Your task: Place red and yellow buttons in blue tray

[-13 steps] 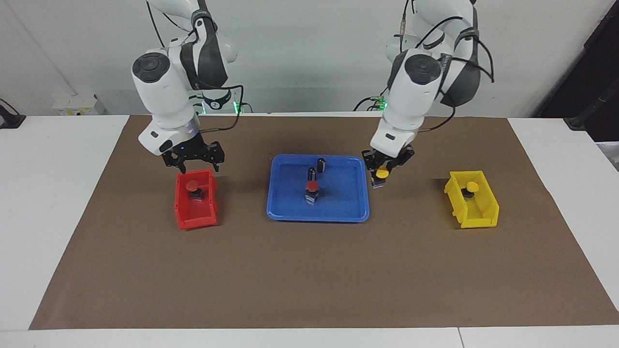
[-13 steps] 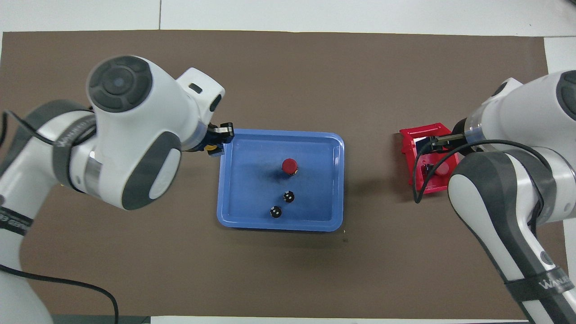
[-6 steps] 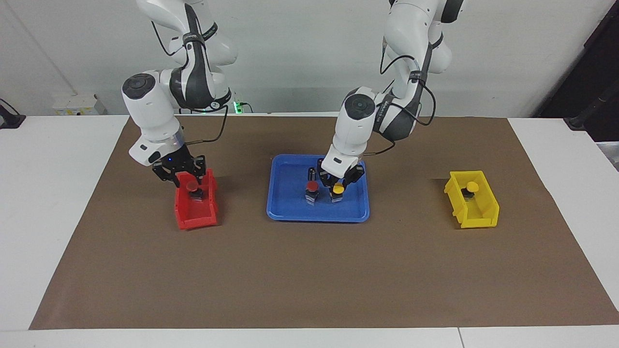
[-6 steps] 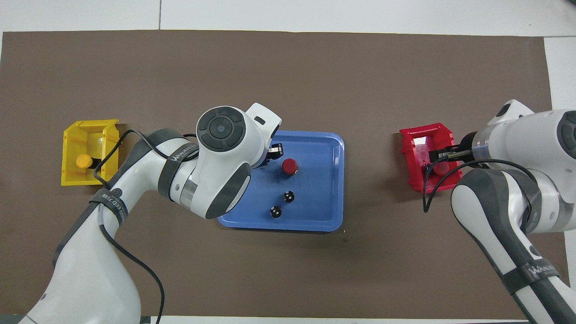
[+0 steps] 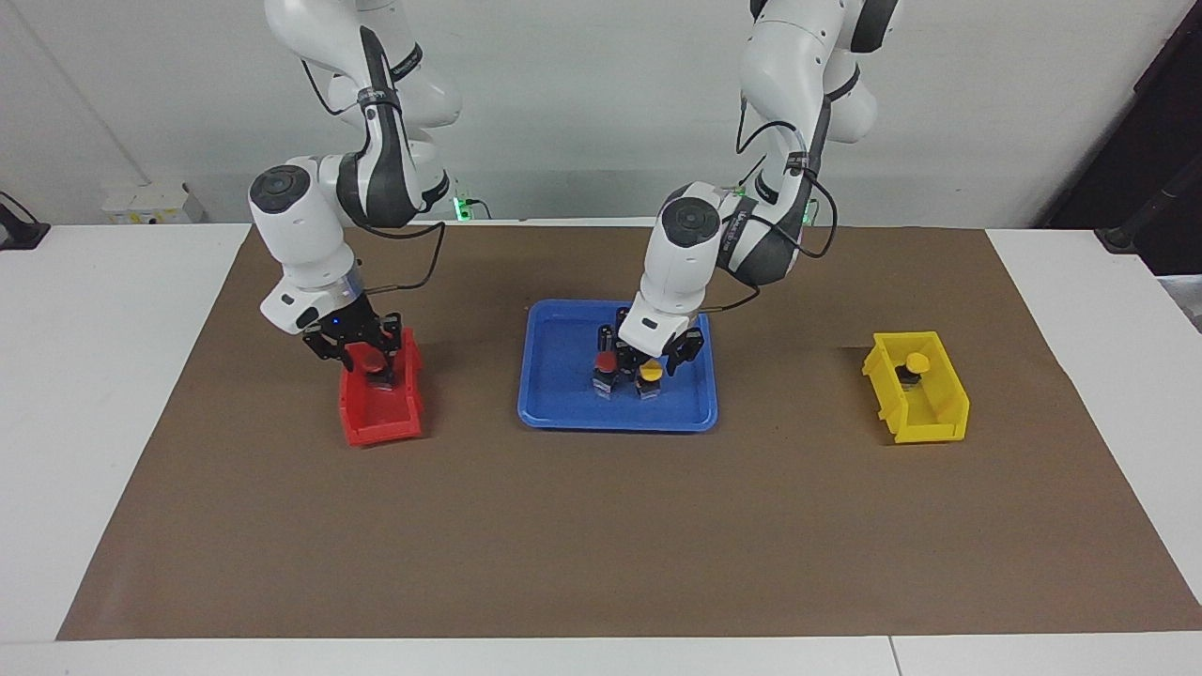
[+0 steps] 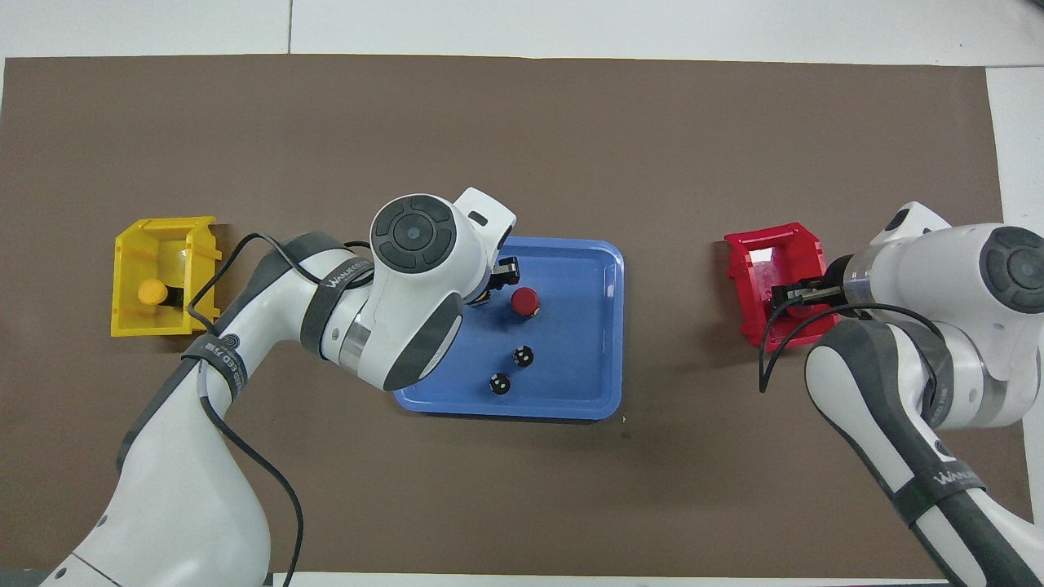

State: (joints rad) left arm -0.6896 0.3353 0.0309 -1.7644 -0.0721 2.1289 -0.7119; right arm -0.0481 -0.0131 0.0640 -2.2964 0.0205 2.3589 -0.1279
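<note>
The blue tray (image 5: 563, 413) (image 6: 571, 269) lies mid-table. In it a red button (image 5: 606, 362) (image 6: 524, 301) stands upright, with a yellow button (image 5: 650, 374) right beside it. My left gripper (image 5: 652, 364) hangs low over that yellow button, open, a finger on each side of the cap. The overhead view hides this button under the left arm. My right gripper (image 5: 371, 361) (image 6: 795, 295) is down inside the red bin (image 5: 380, 422), part open over a second red button (image 5: 374, 362). Another yellow button (image 5: 916, 362) (image 6: 151, 291) sits in the yellow bin (image 5: 925, 422).
Two dark capless cylinders (image 6: 523, 355) (image 6: 499, 384) stand in the tray, nearer to the robots than the buttons. The red bin is toward the right arm's end of the brown mat (image 5: 601, 545), the yellow bin toward the left arm's end.
The left arm carried the yellow button from the tray's edge down into the tray beside the red one, and its jaws opened. The right gripper sank into the red bin and partly closed over the red button.
</note>
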